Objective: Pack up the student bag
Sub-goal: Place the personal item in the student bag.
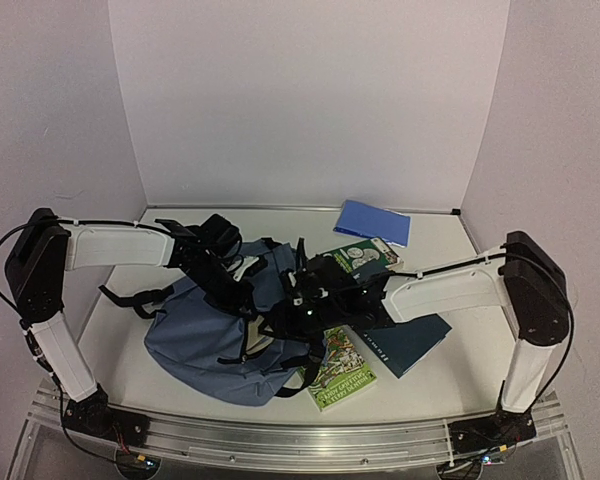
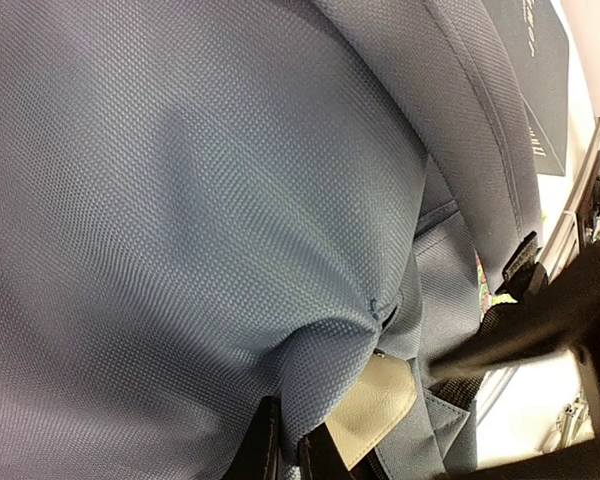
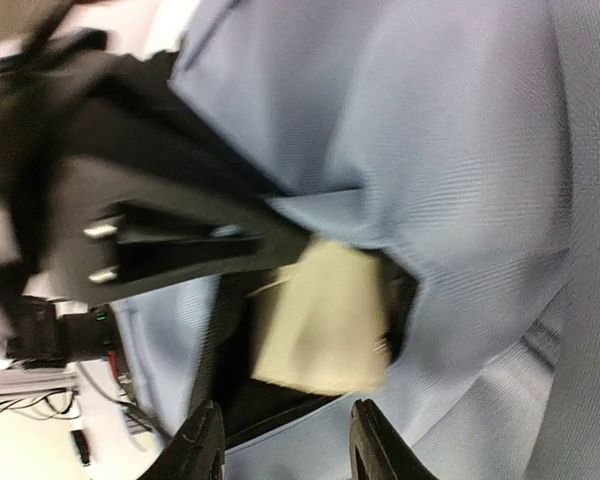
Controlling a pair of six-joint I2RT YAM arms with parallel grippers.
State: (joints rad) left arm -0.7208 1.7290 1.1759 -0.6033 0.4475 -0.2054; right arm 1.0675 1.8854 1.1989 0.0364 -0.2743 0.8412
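Overhead, green book (image 1: 345, 372) beside student bag (image 1: 195, 335), close-up, left hand (image 2: 288, 442) pinching fabric, right hand (image 3: 285, 440) parted.

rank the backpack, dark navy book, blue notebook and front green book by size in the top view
1. backpack
2. dark navy book, partly covered
3. blue notebook and front green book: look alike; the notebook lies farther away, so unranked

Matt, coarse-woven cloth student bag (image 2: 180, 200) (tan patch (image 2: 375, 410) perhaps leather), glossy paper-covered green book (image 1: 342, 370).
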